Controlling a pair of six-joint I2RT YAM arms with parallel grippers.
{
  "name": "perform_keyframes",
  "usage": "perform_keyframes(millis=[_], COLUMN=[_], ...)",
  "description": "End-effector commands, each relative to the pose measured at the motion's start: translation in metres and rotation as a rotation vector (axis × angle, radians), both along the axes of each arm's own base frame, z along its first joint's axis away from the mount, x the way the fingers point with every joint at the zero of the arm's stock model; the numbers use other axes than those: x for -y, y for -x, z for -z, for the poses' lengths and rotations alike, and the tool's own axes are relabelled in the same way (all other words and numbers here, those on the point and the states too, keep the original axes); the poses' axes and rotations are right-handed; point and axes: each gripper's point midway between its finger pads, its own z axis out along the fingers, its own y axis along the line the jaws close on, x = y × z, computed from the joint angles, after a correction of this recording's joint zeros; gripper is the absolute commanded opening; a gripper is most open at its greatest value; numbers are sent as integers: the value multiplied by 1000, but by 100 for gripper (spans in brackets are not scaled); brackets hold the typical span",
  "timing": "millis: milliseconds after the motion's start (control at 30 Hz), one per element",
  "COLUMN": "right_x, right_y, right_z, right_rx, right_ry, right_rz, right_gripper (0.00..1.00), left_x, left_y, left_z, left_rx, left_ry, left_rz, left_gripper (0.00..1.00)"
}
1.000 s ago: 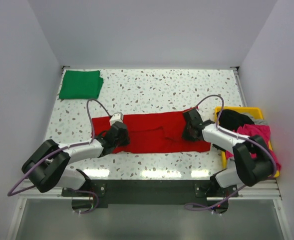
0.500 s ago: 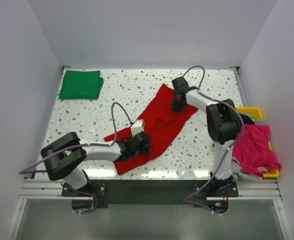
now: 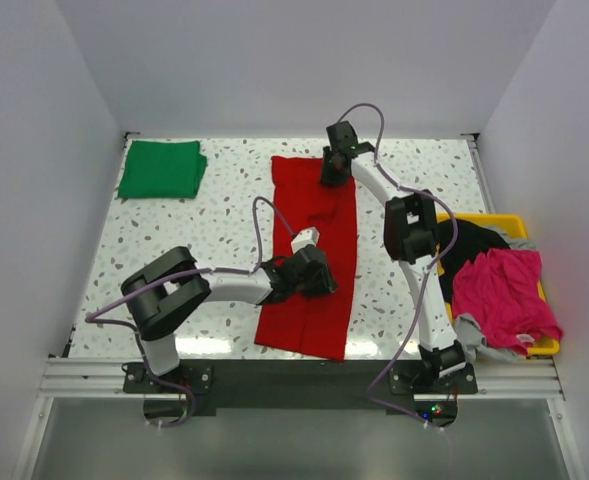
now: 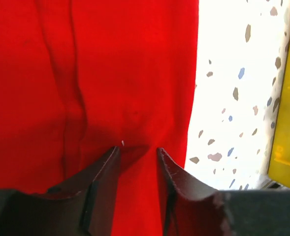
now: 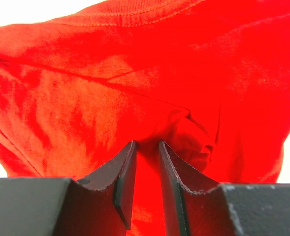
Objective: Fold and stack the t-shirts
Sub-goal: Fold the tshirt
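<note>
Green t-shirt (image 3: pixel 160 169) folded, far-left corner of surface (image 3: pixel 224 200). Red t-shirt (image 3: pixel 314 250) mid-surface, long narrow strip; crosswise folds and stacking remain. Right hand (image 3: pixel 332 172) pinches far end. Left hand (image 3: pixel 312 272) narrowly parted over near half, grip unclear.

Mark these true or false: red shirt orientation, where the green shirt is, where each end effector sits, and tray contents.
1. The red t-shirt lies as a long strip running from near to far. True.
2. The green t-shirt sits in the yellow tray. False: it lies folded at the table's far left corner.
3. The right end effector is at the red t-shirt's far end. True.
4. The left end effector is over the green t-shirt. False: it is on the red t-shirt, nearer the near end.
5. The yellow tray is empty. False: it holds a magenta garment and a black garment.
</note>
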Motion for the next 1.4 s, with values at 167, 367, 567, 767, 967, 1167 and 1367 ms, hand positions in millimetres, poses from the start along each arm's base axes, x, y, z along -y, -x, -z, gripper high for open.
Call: perform_keyframes(millis=[167,367,567,767,967,1167,1367], right_x=[-22,-10,-16,-24,-32,-50,-63], right_y=[-5,10,44,68,85,96,87], right_z=[-40,-84,-75,-50,-25,-1,17], right_rx=[57,124,109,69,30,-3,-31], right_ry=[-100,-86,-69,-30,5,31,25], right_rz=[-81,-48,-58,-77,-103,-142,-132], right_gripper=[36,37,36,35,34,34,33], left_x=[-47,-93,-108,-119,-130,-143,-144], left_y=[-24,-3,26,50,79,93,81], left_z=[-49,-37,-8,12,25,28,16], left_rx=[118,113,47,-5,-58,-80,-40], left_ry=[-43,-140,-195,-226,-224,-187,-208], left_rz=[-34,-66,-63,-57,-67,-103,-133], left_gripper=[47,39,29,24,22,22,28])
